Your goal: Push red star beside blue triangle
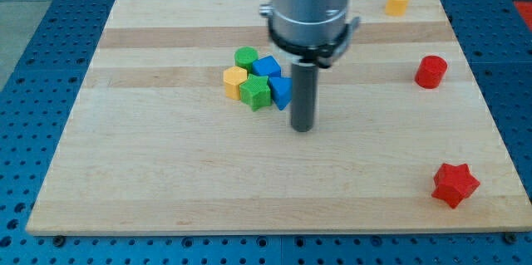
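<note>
The red star (455, 184) lies near the board's bottom right corner. The blue triangle (282, 92) sits at the right side of a cluster near the board's centre top. My tip (302, 128) is just right of and slightly below the blue triangle, close to it, and far to the left of the red star. The rod hangs from the grey arm body at the view's top.
The cluster also holds a green cylinder (246, 57), a blue cube (267, 67), a yellow block (235, 80) and a green star-like block (256, 92). A red cylinder (431, 71) stands at the right. A yellow block (397, 1) sits at the top right. The wooden board (166, 174) ends in blue pegboard.
</note>
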